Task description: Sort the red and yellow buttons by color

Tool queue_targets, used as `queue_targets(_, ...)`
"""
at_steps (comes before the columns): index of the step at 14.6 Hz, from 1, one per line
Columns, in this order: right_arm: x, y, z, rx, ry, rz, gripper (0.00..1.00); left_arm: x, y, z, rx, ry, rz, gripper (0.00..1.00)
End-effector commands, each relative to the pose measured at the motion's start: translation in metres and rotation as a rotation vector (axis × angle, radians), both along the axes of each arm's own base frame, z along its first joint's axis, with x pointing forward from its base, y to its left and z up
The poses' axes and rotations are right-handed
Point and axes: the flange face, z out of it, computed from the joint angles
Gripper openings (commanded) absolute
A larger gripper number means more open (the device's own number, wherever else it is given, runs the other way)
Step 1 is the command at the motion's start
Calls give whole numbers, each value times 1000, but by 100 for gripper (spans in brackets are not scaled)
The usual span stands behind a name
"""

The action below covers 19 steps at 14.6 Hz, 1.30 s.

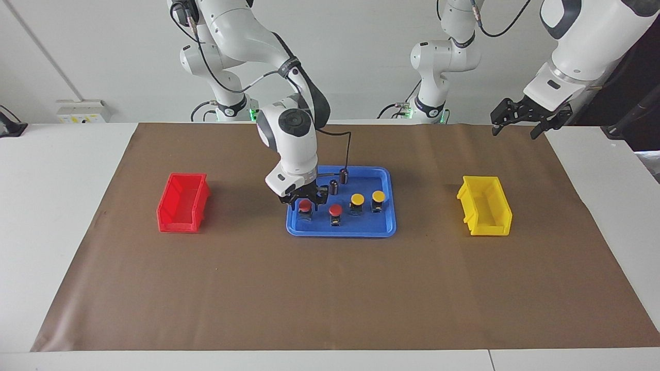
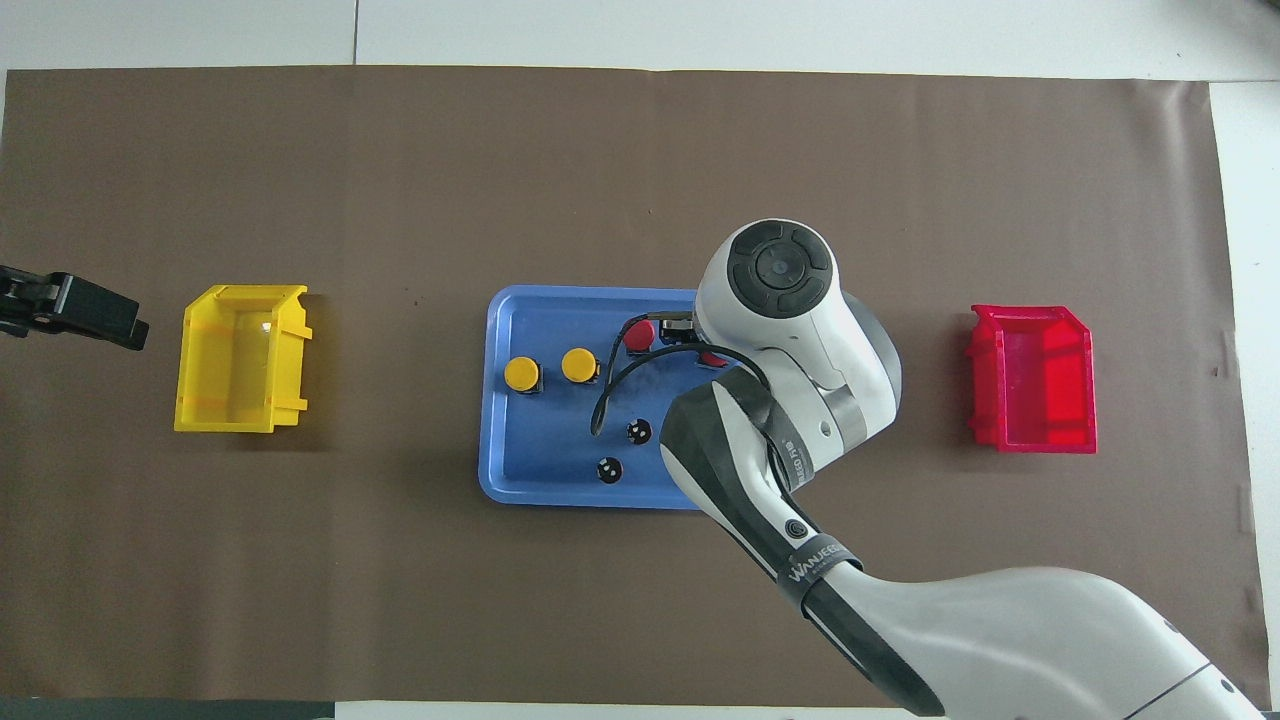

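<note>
Right gripper (image 1: 305, 201) lowered into the blue tray (image 1: 382, 231), fingers either side of the red button (image 1: 305, 205) by the tray edge toward the right arm's end, closing in around its cap; firm grip not confirmed. Left gripper (image 1: 517, 119) waiting with fingers spread wide, above the middle of the mat's edge at the left arm's end. "WANJEEN"-like lettering readable on a black band around the right arm (image 2: 815, 568) in the overhead view; last letters unclear. In the tray: second red button (image 1: 335, 209) beside the first, then two yellow buttons (image 1: 357, 199) (image 1: 378, 196) in a row toward the left arm's end, all upright on dark bases; two dark cylinders (image 1: 343, 175) by the tray edge nearest the robots. Red bin (image 1: 182, 202) on the brown mat (image 1: 330, 288) toward the right arm's end, nothing seen inside. Yellow bin (image 1: 484, 205) toward the left arm's end, likewise nothing seen inside.
</note>
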Motion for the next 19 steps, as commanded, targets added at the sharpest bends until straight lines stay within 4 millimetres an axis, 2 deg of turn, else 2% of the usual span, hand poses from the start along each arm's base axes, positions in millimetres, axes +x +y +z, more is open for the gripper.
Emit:
queue_targets(1, -8, -3, -2, -4, -9, -3, 54, -9, 0, -7, -5, -36, -4, 100)
queue_targets(2, -8, -3, -3, -5, -7, -3, 49, -13, -6, -16, -7, -76, -3, 100)
queue_targets(3, -10, -4, -5, -8, -2, -2, 39, -17, -19, -33, -9, -123, 21, 98)
queue_targets(4, -9, -4, -2, -13, 6, 0, 25, -25, -44, -50, -13, -156, 45, 92)
queue_targets(5, -6, -7, 5, -21, 17, 3, 17, -31, -73, -70, -17, -171, 78, 88)
queue_targets(7, 14, -22, 51, -29, 30, 70, 17, -40, -145, -104, -34, -195, 131, 80)
queue_targets(8, 26, -48, 83, -30, 40, 59, 17, -45, -175, -120, -43, -201, 153, 78)
queue_targets(10, 26, -117, 134, -35, 56, 96, 17, -56, -228, -161, -44, -183, 173, 77)
queue_targets(12, 11, -206, 151, -38, 107, 137, 17, -62, -255, -196, -47, -179, 180, 75)
queue_targets(14, -9, -281, 143, -8, 134, 182, 17, -64, -270, -228, -62, -192, 188, 73)
queue_targets(15, -13, -304, 134, -1, 142, 185, 17, -64, -274, -239, -61, -191, 195, 73)
queue_targets(18, -37, -344, 96, -2, 95, 219, 17, -63, -282, -255, -65, -192, 190, 72)
queue_targets(19, -44, -349, 86, -7, 68, 230, 17, -63, -282, -255, -65, -192, 191, 72)
